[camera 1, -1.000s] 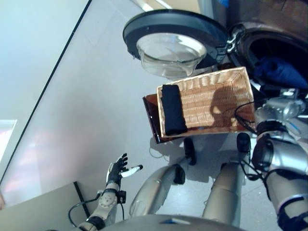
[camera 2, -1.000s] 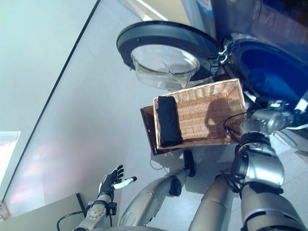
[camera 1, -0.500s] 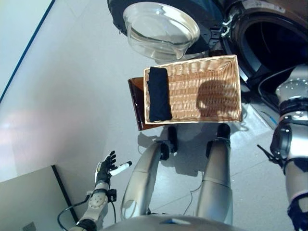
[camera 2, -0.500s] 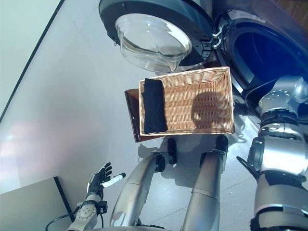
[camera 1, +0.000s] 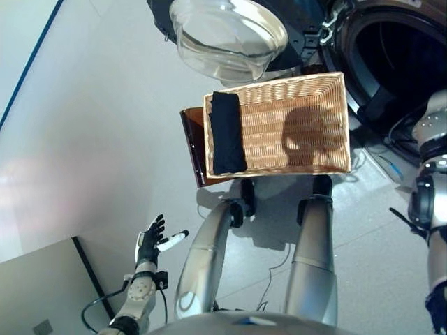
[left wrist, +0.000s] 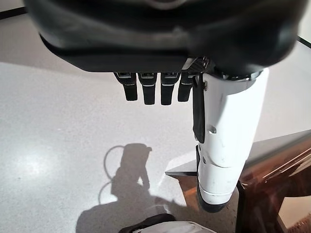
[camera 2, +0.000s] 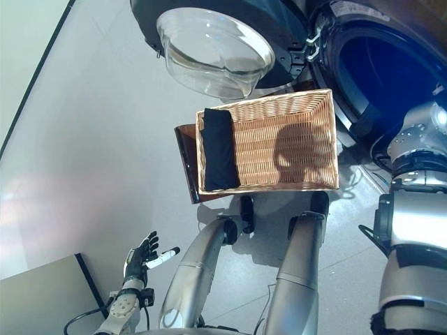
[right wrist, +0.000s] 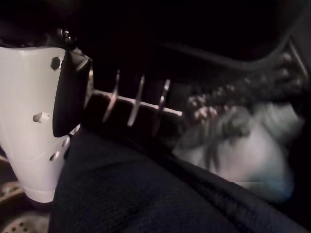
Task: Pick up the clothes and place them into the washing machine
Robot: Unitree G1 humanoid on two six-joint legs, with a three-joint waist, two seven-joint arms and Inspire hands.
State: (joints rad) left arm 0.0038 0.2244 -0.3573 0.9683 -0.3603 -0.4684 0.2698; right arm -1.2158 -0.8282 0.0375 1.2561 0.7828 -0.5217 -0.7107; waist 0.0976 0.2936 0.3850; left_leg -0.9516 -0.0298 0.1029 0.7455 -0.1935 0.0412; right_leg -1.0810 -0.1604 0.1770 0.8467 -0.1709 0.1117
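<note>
A dark folded cloth (camera 1: 227,132) lies at the left end of the wicker basket (camera 1: 307,157), which rests on a low dark brown box (camera 1: 192,146). The washing machine's drum (camera 1: 401,59) stands open to the right of the basket. My right arm (camera 2: 419,139) reaches into the drum, and the hand is hidden inside it in the eye views. In the right wrist view, my right hand (right wrist: 34,121) is in the dark drum with a dark blue cloth (right wrist: 146,194) lying against it. My left hand (camera 1: 148,241) hangs open and empty low at the left.
The machine's round glass door (camera 1: 230,35) stands open above the basket's far side. A grey panel (camera 1: 42,286) lies at the lower left by my left hand. Something pale (right wrist: 252,150) lies deeper in the drum.
The camera has shifted, so the whole picture moved. My right arm has gone deeper into the drum, and the blue cloth at the drum's mouth has passed out of the eye views.
</note>
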